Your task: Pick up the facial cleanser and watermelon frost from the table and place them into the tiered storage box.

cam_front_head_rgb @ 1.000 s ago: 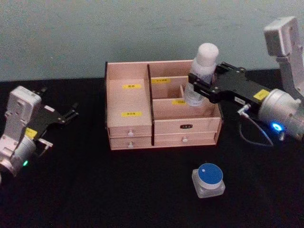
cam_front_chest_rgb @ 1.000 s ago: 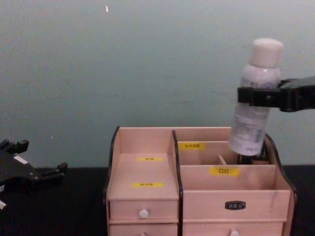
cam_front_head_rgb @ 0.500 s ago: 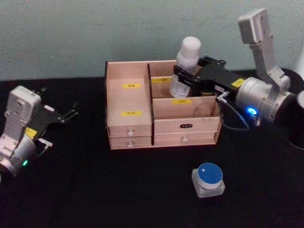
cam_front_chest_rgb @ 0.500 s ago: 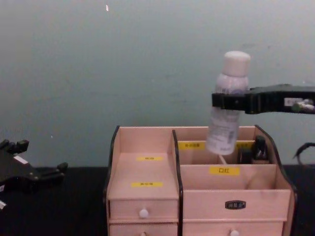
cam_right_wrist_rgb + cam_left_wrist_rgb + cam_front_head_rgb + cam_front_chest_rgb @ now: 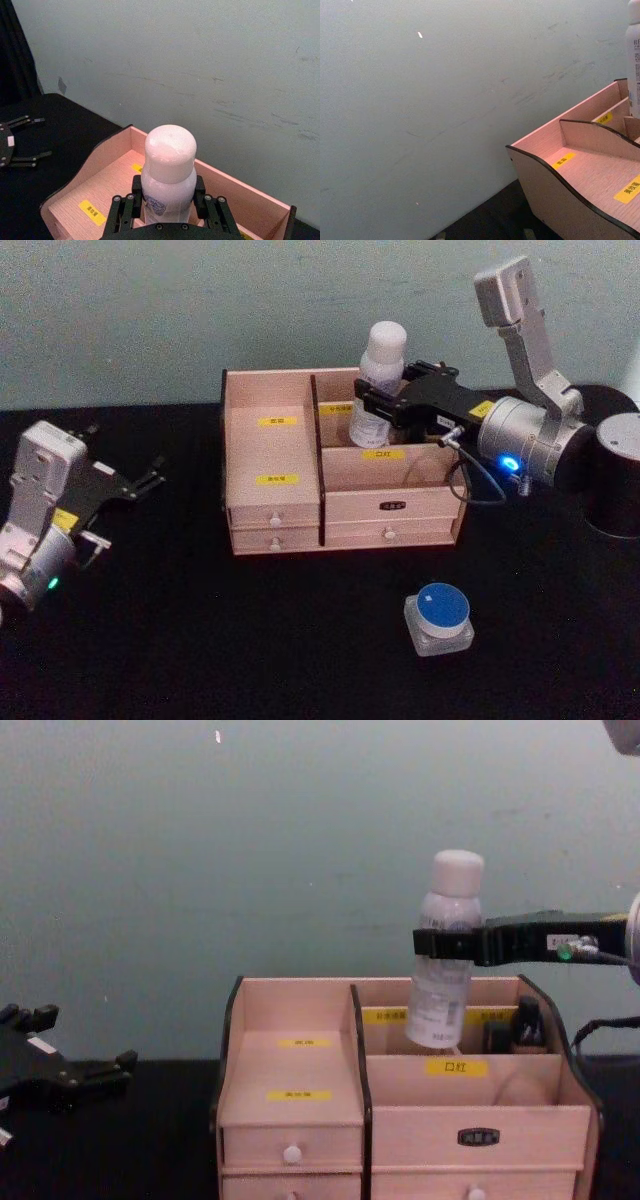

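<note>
**Bottle hangs over the box's rear bin**

The left gripper (image 5: 148, 478) is parked at 9 o'clock of the box (image 5: 250, 450), well apart from it, fingers spread. The bottle (image 5: 382, 365) is pale with a rounded white cap. It hangs nearly upright, long axis vertical, with its base dipped below the back rim into the rear right bin, toward that bin's left end. The right gripper (image 5: 372, 400) reaches in from 3 o'clock and pinches the bottle just under the cap. The next move looks like a straight drop and release. Small dark items (image 5: 515, 1025) stand at 3 o'clock of the base. The blue-lidded jar (image 5: 438, 618) sits on the table (image 5: 300, 640) at 5 o'clock of the box, nearer the right arm.
</note>
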Action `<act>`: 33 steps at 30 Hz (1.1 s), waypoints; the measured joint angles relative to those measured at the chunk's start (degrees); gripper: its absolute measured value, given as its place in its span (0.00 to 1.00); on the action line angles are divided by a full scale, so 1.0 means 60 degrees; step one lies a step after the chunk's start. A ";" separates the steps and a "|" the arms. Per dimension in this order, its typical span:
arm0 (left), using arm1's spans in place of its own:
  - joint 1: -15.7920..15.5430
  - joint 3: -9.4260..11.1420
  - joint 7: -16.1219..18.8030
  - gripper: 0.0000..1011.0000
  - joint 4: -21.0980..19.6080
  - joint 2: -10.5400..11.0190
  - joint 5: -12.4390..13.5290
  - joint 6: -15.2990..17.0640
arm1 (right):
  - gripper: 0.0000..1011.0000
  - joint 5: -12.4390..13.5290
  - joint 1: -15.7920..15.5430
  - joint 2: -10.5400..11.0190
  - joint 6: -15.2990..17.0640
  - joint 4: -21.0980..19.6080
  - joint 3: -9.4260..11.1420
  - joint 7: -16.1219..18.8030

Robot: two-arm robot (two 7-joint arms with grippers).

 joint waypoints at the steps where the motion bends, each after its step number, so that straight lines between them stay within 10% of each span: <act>1: 0.0000 0.0000 0.0000 0.99 0.0000 0.0000 0.0000 0.0000 | 0.59 -0.0019 0.0049 -0.0022 -0.0011 0.0080 -0.0023 0.0005; 33: 0.0000 0.0000 0.0000 0.99 0.0000 0.0000 0.0000 0.0000 | 0.59 -0.0567 0.0791 -0.0615 -0.0293 0.1475 -0.0362 0.0144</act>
